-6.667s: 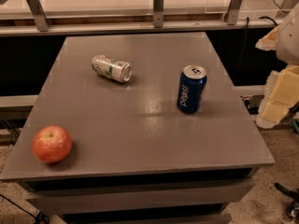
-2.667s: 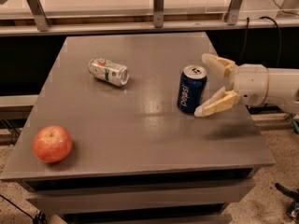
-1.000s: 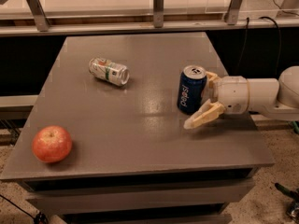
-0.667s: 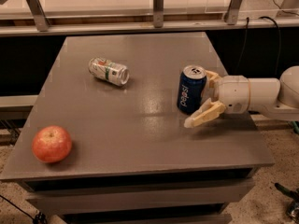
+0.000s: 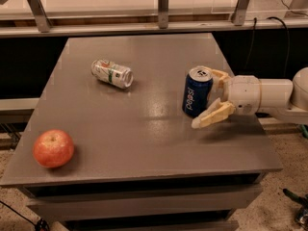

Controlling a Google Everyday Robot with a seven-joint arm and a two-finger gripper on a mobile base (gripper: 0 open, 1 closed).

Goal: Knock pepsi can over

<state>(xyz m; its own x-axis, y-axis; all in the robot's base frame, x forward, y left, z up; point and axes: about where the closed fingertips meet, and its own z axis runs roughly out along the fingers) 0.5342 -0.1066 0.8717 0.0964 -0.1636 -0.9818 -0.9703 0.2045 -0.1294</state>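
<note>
The pepsi can, dark blue with white lettering and a silver top, stands upright on the right half of the grey table. My gripper reaches in from the right and is open. Its near finger lies low in front of the can's right side, with its tip by the can's base. The far finger shows behind the can's top. The can sits at the mouth of the fingers. I cannot tell if they touch it.
A silver-white can with green and red markings lies on its side at the back left. A red apple sits at the front left corner. A rail with metal posts runs behind the table.
The arm came in from the right edge and set its open fingers at the pepsi can's right side. Over the last second the gripper has moved slightly. The can still stands.
</note>
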